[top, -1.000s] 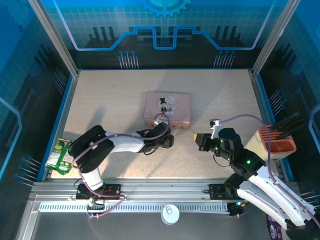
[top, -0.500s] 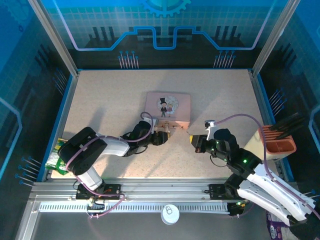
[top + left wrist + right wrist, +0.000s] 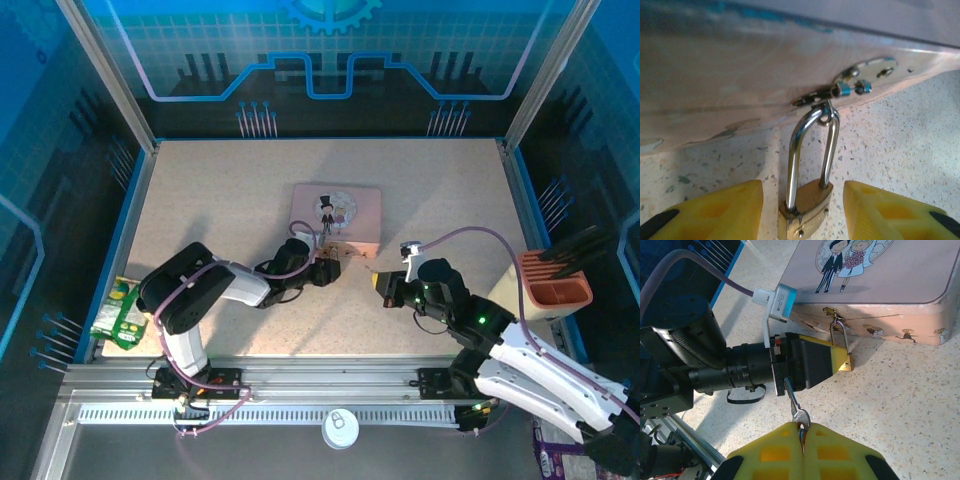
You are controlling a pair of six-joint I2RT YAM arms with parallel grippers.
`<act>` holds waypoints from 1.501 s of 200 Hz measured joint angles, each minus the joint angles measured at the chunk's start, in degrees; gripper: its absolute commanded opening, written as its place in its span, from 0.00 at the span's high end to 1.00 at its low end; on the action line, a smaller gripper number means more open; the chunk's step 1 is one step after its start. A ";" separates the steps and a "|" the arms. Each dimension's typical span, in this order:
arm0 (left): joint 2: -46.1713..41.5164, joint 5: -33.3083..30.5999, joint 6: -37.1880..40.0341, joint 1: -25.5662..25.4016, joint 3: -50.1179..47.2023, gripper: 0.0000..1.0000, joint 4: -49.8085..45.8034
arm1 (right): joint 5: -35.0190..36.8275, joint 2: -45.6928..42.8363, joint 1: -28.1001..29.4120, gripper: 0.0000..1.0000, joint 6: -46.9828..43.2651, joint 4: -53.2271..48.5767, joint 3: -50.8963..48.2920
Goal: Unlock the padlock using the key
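Item: padlock (image 3: 807,212), brass body, silver shackle (image 3: 792,165) seated at both legs, hung through the hasp (image 3: 867,75) on the front wall of the pink tin (image 3: 880,285), body resting low against the bench (image 3: 220,200) just in front of the tin. Status: locked, as far as can be judged. Left end effector (image 3: 802,212): open, yellow fingers (image 3: 705,212) straddling the padlock body with a gap visible on either side, not clamped. Right end effector (image 3: 802,432): closed on the bow of the key (image 3: 796,407), blade pointing forward towards the left end effector's dark housing, near the padlock but apart from it (keyhole face not made out in any view). Done so far: key picked up and carried to the tin's front; padlock bracketed for steadying. Left to do, by judgement: closing the left fingers on the brass body, turning the keyhole towards the key, lining up and inserting the blade, twisting, and freeing the shackle. Progress: roughly the approach stage, nothing of the unlocking itself accomplished.
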 measured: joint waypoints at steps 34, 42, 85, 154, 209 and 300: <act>1.14 -0.13 -0.24 0.00 1.16 0.64 -0.07 | 0.59 0.50 0.68 1.00 0.44 1.07 -0.09; 1.46 -0.17 -0.39 0.00 1.42 0.67 -0.09 | 0.66 0.63 0.74 1.00 0.57 1.27 -0.15; 1.60 -0.11 -0.57 0.00 1.70 0.79 0.02 | 0.63 1.20 1.11 1.00 1.09 2.27 -1.07; 0.55 -0.09 -1.90 -0.07 0.57 0.86 0.90 | 1.07 1.20 1.27 1.00 3.21 3.06 -2.49; -3.34 0.98 -5.38 0.00 -0.87 0.89 -2.32 | -3.56 1.68 -5.62 1.00 6.54 6.36 -7.19; -5.79 3.32 -14.82 0.04 -0.52 0.96 -6.71 | -10.67 10.34 -6.91 1.00 13.44 19.63 -13.18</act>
